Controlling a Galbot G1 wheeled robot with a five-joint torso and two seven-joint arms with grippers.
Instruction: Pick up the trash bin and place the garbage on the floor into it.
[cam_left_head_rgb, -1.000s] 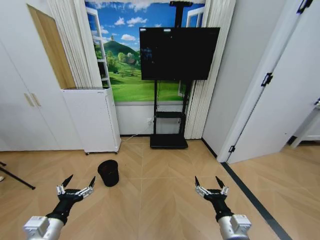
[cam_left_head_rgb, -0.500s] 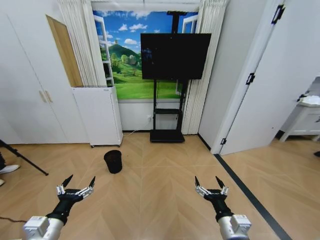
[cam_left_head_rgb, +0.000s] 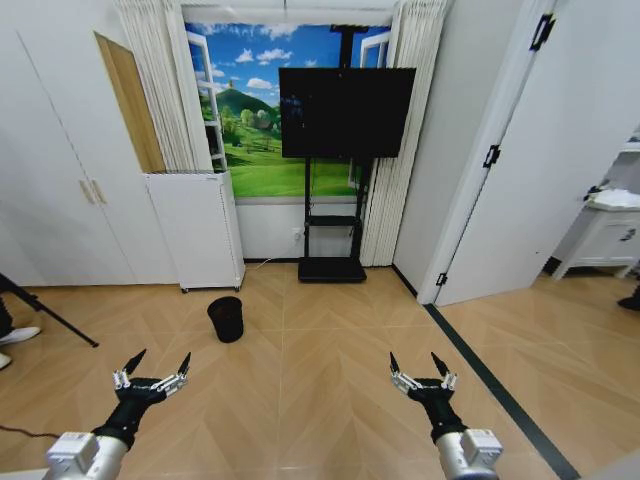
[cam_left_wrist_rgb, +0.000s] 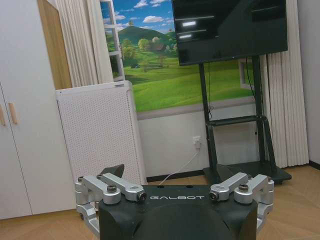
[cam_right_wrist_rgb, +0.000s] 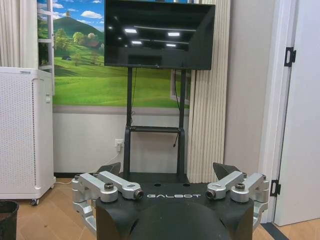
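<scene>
- Looking down from my head camera, my left tool (cam_left_head_rgb: 153, 373) and right tool (cam_left_head_rgb: 421, 372) both hang low over the wood floor (cam_left_head_rgb: 300, 390), each with its fingers spread wide and holding nothing.
- The trash bin (cam_left_head_rgb: 226, 318) stands upright on the floor ahead of my left tool and well apart from it, just in front of the white perforated appliance (cam_left_head_rgb: 196, 230) by the wall, with bare boards all around it.
- Ahead in the middle stands the TV stand (cam_left_head_rgb: 332, 268); a dark floor strip (cam_left_head_rgb: 495, 392) runs along the right side below a white door (cam_left_head_rgb: 555, 170), and a thin black rod (cam_left_head_rgb: 50, 318) slants in at the left edge.
- From my left wrist, the tool (cam_left_wrist_rgb: 172, 177) is spread, facing the appliance (cam_left_wrist_rgb: 100, 135) and the TV stand (cam_left_wrist_rgb: 240, 125).
- From my right wrist, the tool (cam_right_wrist_rgb: 167, 172) is spread too; the bin's rim (cam_right_wrist_rgb: 8, 206) shows at the picture's edge, near the appliance's wheeled foot.
</scene>
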